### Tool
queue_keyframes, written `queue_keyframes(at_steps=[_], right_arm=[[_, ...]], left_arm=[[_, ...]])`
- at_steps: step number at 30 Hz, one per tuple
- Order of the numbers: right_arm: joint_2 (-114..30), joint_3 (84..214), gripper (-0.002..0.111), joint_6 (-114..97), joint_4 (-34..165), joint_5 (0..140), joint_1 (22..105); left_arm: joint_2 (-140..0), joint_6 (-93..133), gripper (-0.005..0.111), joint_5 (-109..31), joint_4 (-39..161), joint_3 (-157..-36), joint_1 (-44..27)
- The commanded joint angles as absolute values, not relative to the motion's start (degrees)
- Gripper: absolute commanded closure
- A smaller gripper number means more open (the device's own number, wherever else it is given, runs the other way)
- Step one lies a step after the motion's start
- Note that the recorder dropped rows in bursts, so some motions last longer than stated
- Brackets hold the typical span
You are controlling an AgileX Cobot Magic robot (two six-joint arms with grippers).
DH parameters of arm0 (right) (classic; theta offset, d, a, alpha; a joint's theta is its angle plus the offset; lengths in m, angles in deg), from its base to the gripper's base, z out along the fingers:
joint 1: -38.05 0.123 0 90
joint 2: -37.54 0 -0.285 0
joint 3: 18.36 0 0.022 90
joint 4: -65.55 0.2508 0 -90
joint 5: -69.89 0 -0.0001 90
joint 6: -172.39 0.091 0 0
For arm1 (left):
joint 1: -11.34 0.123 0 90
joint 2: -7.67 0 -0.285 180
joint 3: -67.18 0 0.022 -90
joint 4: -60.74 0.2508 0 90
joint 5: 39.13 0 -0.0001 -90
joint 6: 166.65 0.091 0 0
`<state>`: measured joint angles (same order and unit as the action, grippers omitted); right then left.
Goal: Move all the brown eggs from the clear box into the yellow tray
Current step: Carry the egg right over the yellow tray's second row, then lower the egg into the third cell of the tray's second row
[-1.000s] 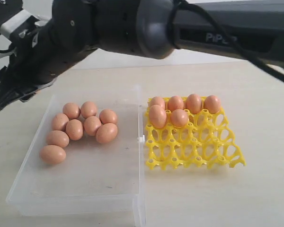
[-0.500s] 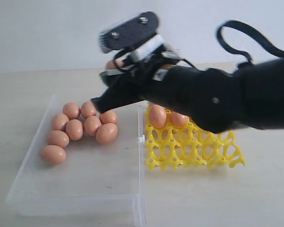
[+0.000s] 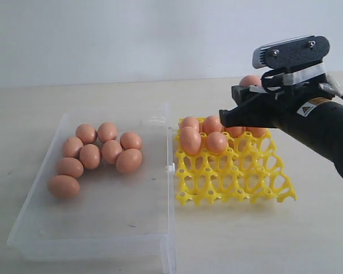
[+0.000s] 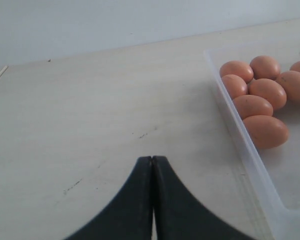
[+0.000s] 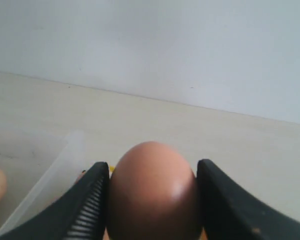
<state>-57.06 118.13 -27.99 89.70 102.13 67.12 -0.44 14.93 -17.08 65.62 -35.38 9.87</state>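
The right arm (image 3: 326, 128) reaches in nearly level from the right, with the right claw (image 3: 240, 105) above the far rows of the yellow tray (image 3: 234, 177). The jaws clamp 1 brown egg (image 5: 152, 192), held clear of the tray. 9 brown eggs (image 3: 111, 151) sit clustered in the clear box (image 3: 103, 228). The left claw (image 4: 152, 162) is pressed shut and empty over the counter (image 4: 90, 110), just beside the box.

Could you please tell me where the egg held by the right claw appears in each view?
Exterior: egg, upper right, above the tray.
Left wrist: not in it.
Right wrist: bottom centre, gripped in the claw.
Shared landmark: the clear box, in all three.
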Motion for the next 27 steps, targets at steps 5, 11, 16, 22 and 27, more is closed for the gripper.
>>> queue_keyframes(at_steps=[5,11,16,22,27], right_arm=[[-64.77,117.96,0.108,-17.15,78.23,104.90,60.33],[-72.71,117.96,0.108,-14.52,74.36,111.43,58.91],[-77.16,118.50,0.108,-11.92,72.45,118.23,58.91],[-79.94,121.40,0.108,-11.90,71.09,117.10,58.91],[-80.21,121.53,0.108,-12.11,71.09,117.01,58.77]], left_arm=[[-0.12,14.77,0.107,-17.44,65.31,-35.61,9.58],[-0.12,14.77,0.107,-17.44,65.31,-35.61,9.58],[-0.12,14.77,0.107,-17.44,65.31,-35.61,9.58],[-0.12,14.77,0.107,-17.44,65.31,-35.61,9.58],[-0.12,14.77,0.107,-17.44,65.31,-35.61,9.58]])
